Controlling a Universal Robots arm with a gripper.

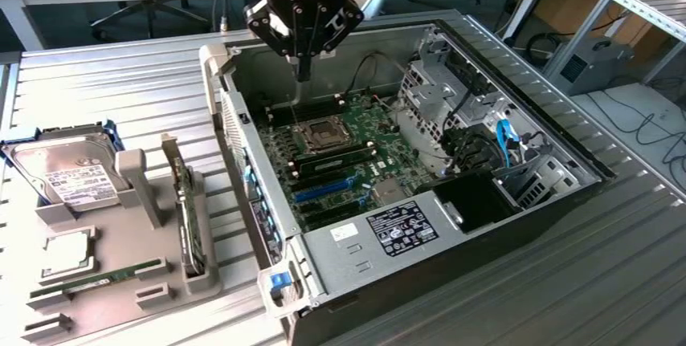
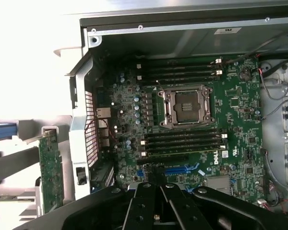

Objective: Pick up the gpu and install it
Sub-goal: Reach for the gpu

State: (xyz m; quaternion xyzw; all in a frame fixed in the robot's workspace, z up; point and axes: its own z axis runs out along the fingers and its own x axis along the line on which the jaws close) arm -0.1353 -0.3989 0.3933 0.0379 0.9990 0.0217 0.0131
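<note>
Gripper [image 1: 304, 69]: fully closed, gripping nothing, hovering over the board [image 1: 359, 145] inside the case [image 1: 230, 113].
Gpu [image 1: 189, 217]: standing on edge in the tray [image 1: 128, 306], outside the case on the exterior view's left, well apart from the gripper.
Risk: descending here is endangering the socket [image 1: 321, 133]; closed fingers meeting the thin upright card over in the tray could tip it.

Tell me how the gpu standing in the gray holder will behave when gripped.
Probably stiff and light: the gpu is a thin flat circuit board. Standing on its thin edge in the gray holder, it may tip once freed.
</note>
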